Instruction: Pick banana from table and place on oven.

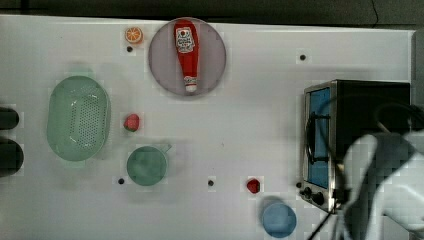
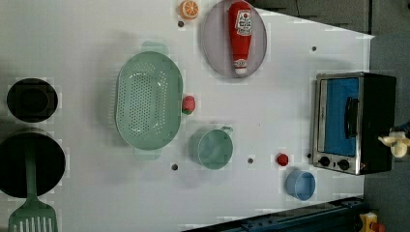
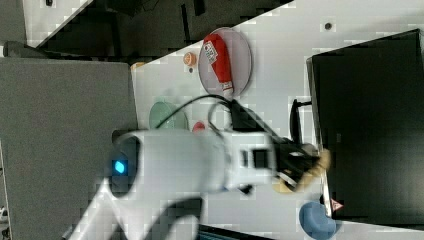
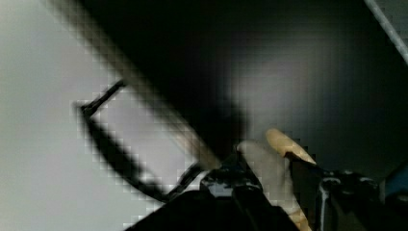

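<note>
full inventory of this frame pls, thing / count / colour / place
table: 1, white, under everything.
oven: 1, black top, silver front, blue door, the left view's right.
banana: 1, pale yellow, held in the gripper over the oven.
plate: 1, grey, the top view's upper middle.
ketchup bottle: 1, red, lying on the plate.
orange slice: 1, orange, left of the plate.
colander: 1, green, the top view's left.
green cup: 1, right of the colander.
blue cup: 1, near the oven.
strawberries: 2, red, one by the colander, one near the blue cup.
spatula: 1, green, on a black pot.
gripper: 1, black, shut on the banana.
</note>
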